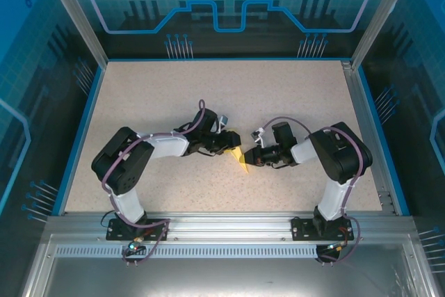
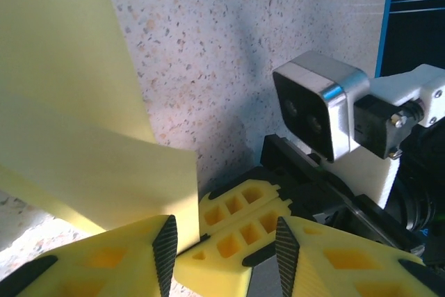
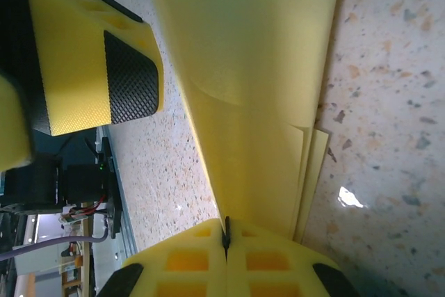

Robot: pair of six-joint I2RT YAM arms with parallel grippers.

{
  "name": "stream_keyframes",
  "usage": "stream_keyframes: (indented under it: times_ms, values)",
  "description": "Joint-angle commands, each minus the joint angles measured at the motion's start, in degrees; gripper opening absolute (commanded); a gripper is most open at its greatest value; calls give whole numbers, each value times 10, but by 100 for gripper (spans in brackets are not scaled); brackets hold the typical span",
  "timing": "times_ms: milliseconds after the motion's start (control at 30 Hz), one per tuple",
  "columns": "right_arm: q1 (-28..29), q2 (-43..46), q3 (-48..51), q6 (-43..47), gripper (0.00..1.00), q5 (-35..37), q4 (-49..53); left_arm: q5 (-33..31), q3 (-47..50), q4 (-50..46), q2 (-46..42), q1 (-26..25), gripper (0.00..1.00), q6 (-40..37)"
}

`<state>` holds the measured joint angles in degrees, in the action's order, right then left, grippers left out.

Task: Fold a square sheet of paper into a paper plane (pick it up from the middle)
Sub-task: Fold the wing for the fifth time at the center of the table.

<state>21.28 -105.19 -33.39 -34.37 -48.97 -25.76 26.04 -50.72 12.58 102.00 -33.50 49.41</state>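
Right hand (image 3: 226, 240) is clamped on the part-folded square sheet of paper (image 3: 257, 102), left hand (image 2: 224, 241) spread alongside; further folds are judged outstanding.

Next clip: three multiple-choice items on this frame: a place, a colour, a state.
1. The folded paper is: A between the left pincer and right pincer; B at the far left corner; C at the near edge.
2. Its colour: A white; B yellow; C blue.
3. The right pincer is: A wide open; B shut on the paper; C shut on nothing.
Answers: 1 A, the top view shows it between them; 2 B, plainly yellow; 3 B, the right wrist view shows it clamping the paper.
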Motion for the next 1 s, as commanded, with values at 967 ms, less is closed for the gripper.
stream_keyframes:
  times_ms: [967]
  values:
    - [17, 17, -38, 32, 30, 83, 140, 1, -35, -8, 52, -3, 45, -11]
